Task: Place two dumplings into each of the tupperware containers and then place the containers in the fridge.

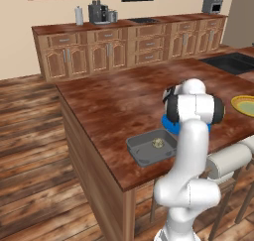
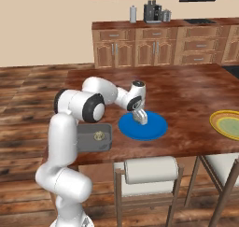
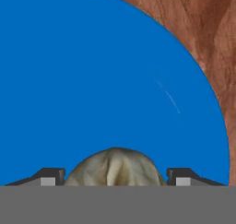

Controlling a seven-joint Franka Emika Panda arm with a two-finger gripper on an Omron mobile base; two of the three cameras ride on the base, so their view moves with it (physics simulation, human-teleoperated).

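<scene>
since one dumpling [image 2: 98,136] already sits in the dark grey container [image 2: 106,143] at the table's [image 2: 186,90] near edge, the hand [image 2: 141,118] hangs low over the blue plate [image 2: 156,129] just beyond, its fingers [image 3: 50,176] spread either side of another dumpling [image 3: 115,168], not yet gripping.

The dumpling [image 3: 115,168] between the two finger tips [image 3: 48,177] is cut off at the bottom of the hand view, so only its upper hump shows, and contact with the fingers cannot be told. The blue plate [image 1: 167,125] under the gripper [image 2: 141,117] is mostly hidden behind the arm in the left base view. Beside it, the lump [image 2: 98,136] in the grey tub [image 2: 83,142] is small but shows as a dumpling. The arm covers the tub's left end.
</scene>
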